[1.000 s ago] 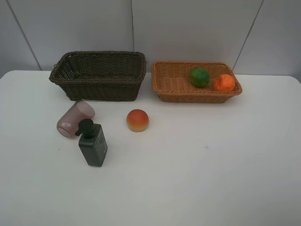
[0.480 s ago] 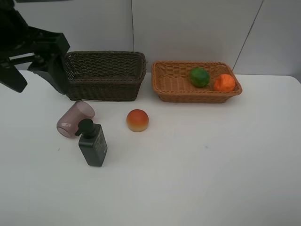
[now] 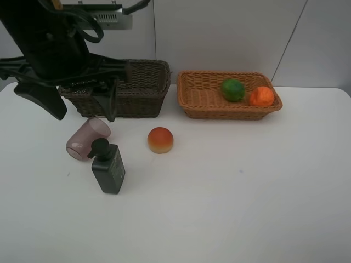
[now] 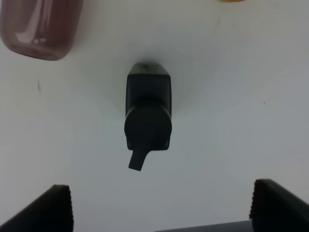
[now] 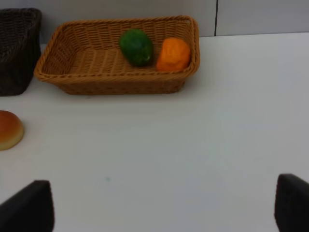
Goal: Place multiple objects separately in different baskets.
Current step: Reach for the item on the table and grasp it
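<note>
A dark pump bottle (image 3: 108,167) stands on the white table beside a translucent pink cup (image 3: 88,137) that lies on its side. To their right sits a red-orange peach (image 3: 160,139). The light basket (image 3: 219,112) holds a green fruit (image 3: 233,89) and an orange (image 3: 262,96). The dark basket (image 3: 145,82) is partly hidden behind my left arm. My left gripper (image 3: 79,104) hangs open above the cup and bottle; the wrist view looks straight down on the bottle (image 4: 148,113) and the cup (image 4: 41,24). My right gripper (image 5: 161,208) is open, well back from the light basket (image 5: 116,82).
The white table (image 3: 247,192) stretches out in front and to the right. A grey panelled wall stands behind the baskets. In the right wrist view the peach (image 5: 8,129) and a corner of the dark basket (image 5: 19,48) show at one side.
My left arm has swung in from the left, from out of view to over the dark basket's front and the cup. The objects have not moved.
</note>
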Robot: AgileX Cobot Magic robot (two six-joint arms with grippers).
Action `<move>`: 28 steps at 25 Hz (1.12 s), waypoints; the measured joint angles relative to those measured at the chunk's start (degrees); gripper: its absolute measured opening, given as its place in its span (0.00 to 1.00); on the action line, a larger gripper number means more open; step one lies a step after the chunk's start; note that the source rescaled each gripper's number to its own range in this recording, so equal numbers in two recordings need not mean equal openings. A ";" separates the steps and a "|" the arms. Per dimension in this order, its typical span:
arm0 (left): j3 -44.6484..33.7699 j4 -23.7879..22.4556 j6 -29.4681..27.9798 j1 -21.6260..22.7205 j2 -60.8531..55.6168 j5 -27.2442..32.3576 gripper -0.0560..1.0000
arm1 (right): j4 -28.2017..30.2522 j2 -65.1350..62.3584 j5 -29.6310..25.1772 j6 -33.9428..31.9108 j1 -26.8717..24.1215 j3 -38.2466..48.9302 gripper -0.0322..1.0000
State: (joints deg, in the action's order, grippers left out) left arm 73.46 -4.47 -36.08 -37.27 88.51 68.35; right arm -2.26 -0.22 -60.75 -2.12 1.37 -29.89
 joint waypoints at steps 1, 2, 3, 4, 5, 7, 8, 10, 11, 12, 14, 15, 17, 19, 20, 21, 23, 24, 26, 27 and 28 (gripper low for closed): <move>0.00 -0.16 -0.24 -0.12 0.36 0.00 0.92 | 0.00 0.00 0.00 0.00 0.00 0.00 1.00; 0.00 -0.41 -0.38 -0.18 0.80 0.00 0.92 | -0.05 0.00 0.00 0.00 0.00 0.00 1.00; 0.00 -0.56 -0.49 -0.18 1.14 0.05 0.92 | -0.05 0.00 0.00 0.00 0.00 0.00 1.00; 0.00 -0.85 -0.55 -0.24 1.41 0.04 0.92 | -0.05 0.00 0.00 0.00 0.00 0.00 1.00; 0.00 -1.18 -0.55 -0.24 1.66 0.04 0.92 | -0.05 0.00 0.00 0.00 0.00 0.00 1.00; -0.07 -1.31 -0.55 -0.24 2.10 0.04 0.92 | -0.05 0.00 0.00 0.00 0.00 0.00 1.00; -0.38 -1.44 -0.55 -0.24 2.22 0.04 0.92 | -0.05 0.00 0.00 0.00 0.00 0.00 1.00; -1.60 -2.04 -0.55 -0.24 2.37 0.04 0.92 | -0.05 0.00 0.00 0.00 0.00 0.00 1.00; -2.42 -2.48 -0.55 -0.24 2.39 0.04 0.92 | -0.05 0.00 0.00 0.00 0.00 0.00 1.00; -3.26 -2.82 -0.55 -0.24 2.44 0.04 0.92 | -0.05 0.00 0.00 0.00 0.00 0.00 1.00; -4.83 -2.96 -0.55 -0.24 2.44 0.04 0.92 | -0.05 0.00 0.00 0.00 0.00 0.00 1.00; -5.56 -2.96 -0.55 -0.24 2.44 0.04 0.92 | -0.05 0.00 0.00 0.00 0.00 0.00 1.00; -7.18 -2.92 -0.55 -0.24 2.44 -0.24 0.92 | 0.01 0.00 0.00 0.00 0.00 0.00 1.00; -8.41 -2.86 -0.55 -0.24 2.44 -1.29 0.92 | 0.01 0.00 0.00 0.00 0.00 0.00 1.00; -8.88 -2.86 -0.55 -0.24 2.44 -2.01 0.92 | 0.01 0.00 0.00 0.00 0.00 0.00 1.00; -9.41 -2.80 -0.55 -0.24 2.44 -2.82 0.92 | 0.01 0.00 0.00 0.00 0.00 0.00 1.00; -10.49 -2.75 -0.55 -0.24 2.44 -4.76 0.92 | 0.01 0.00 0.00 0.00 0.00 0.00 1.00; -10.49 -2.75 -0.55 -0.24 2.44 -4.76 0.92 | 0.01 0.00 0.00 0.00 0.00 0.00 1.00; -11.14 -2.74 -0.55 -0.24 2.44 -6.53 0.92 | 0.01 0.00 0.00 0.00 0.00 0.00 1.00; -11.20 -2.74 -0.55 -0.24 2.44 -7.46 0.92 | 0.01 0.00 0.00 0.00 0.00 0.00 1.00; -11.20 -2.74 -0.50 -0.24 2.44 -8.21 0.92 | 0.01 0.00 0.00 0.00 0.00 0.00 1.00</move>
State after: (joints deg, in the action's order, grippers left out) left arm 62.26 -7.22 -36.58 -37.51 90.96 60.14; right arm -2.25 -0.22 -60.75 -2.12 1.37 -29.89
